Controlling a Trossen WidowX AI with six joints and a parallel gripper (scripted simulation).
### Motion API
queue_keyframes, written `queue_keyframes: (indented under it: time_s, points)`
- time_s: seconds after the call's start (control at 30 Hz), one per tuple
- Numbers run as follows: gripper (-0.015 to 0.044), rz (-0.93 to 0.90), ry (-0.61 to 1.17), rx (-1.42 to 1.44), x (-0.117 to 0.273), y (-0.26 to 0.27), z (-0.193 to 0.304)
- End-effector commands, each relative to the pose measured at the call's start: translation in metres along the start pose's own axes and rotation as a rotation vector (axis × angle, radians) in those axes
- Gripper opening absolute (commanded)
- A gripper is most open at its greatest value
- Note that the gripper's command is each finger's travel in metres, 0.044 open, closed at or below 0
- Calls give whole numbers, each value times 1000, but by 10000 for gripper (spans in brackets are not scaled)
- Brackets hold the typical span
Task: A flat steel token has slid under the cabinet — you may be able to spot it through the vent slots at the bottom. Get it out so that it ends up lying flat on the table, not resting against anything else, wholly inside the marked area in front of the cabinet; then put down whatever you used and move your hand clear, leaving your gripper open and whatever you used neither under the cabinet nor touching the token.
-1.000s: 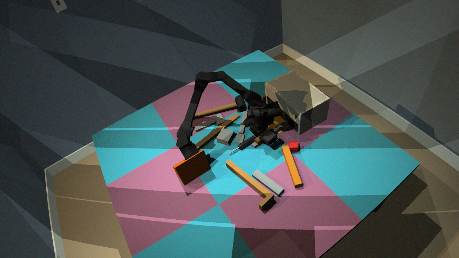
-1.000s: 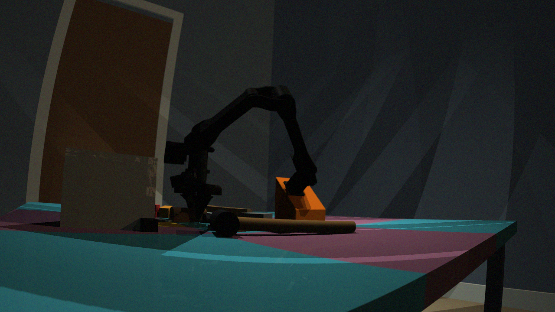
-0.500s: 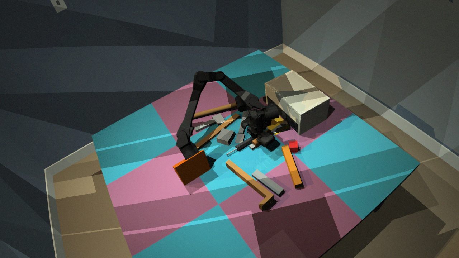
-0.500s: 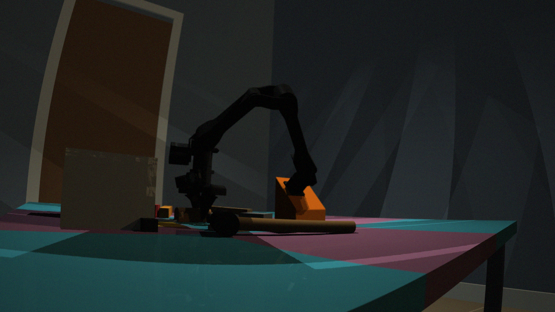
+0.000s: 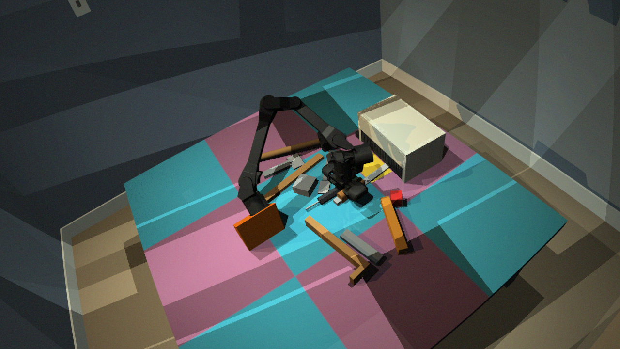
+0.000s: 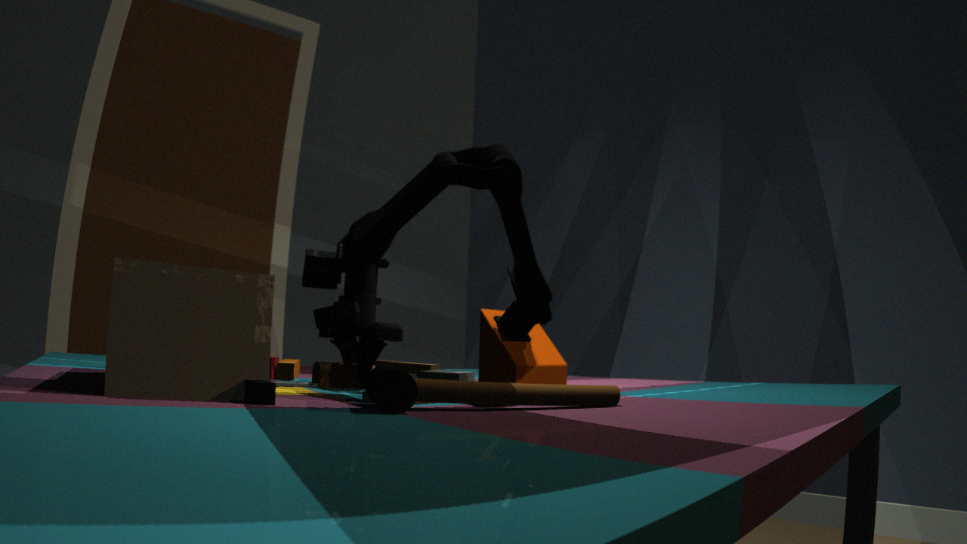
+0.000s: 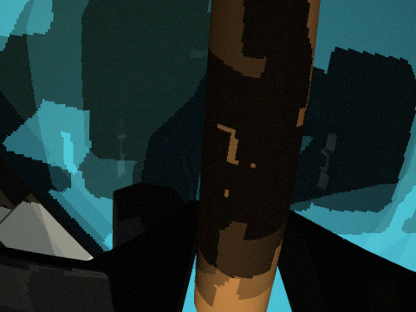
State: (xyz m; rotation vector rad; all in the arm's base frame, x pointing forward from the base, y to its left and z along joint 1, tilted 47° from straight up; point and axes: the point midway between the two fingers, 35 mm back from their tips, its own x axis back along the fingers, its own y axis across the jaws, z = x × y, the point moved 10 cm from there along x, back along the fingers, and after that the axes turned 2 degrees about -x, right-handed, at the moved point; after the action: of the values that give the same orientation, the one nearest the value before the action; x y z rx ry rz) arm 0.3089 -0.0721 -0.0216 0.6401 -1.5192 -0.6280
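My gripper (image 5: 347, 191) (image 6: 365, 369) (image 7: 235, 213) is shut on a round wooden handle (image 5: 342, 196) (image 7: 236, 290), low over the table in front of the cabinet. A flat grey bar (image 5: 376, 173), in line with the handle, reaches over the yellow marked area (image 5: 369, 166) (image 6: 291, 390) towards the cabinet; it looks like part of the same tool, but the arm hides the join. The white cabinet (image 5: 411, 125) (image 6: 189, 331) has dark vent slots (image 5: 381, 151) low on its front. I cannot make out the steel token in any view.
A hammer (image 5: 286, 151) (image 6: 514, 392), a long stick (image 5: 297, 175), a grey block (image 5: 305, 185) and a screwdriver (image 5: 328, 196) lie on the arm's base side. A red cube (image 5: 396, 197), an orange bar (image 5: 394, 225), a grey bar (image 5: 360, 245) and an L-shaped stick (image 5: 333, 242) lie opposite.
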Motion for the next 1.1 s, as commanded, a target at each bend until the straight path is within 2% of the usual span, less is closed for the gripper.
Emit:
queue_keyframes:
  time_s: [0.0, 1.07]
  points:
    - [0, 0, 5, 0, -1, 0, 7]
    - [0, 1, 6, -1, -1, -3, 46]
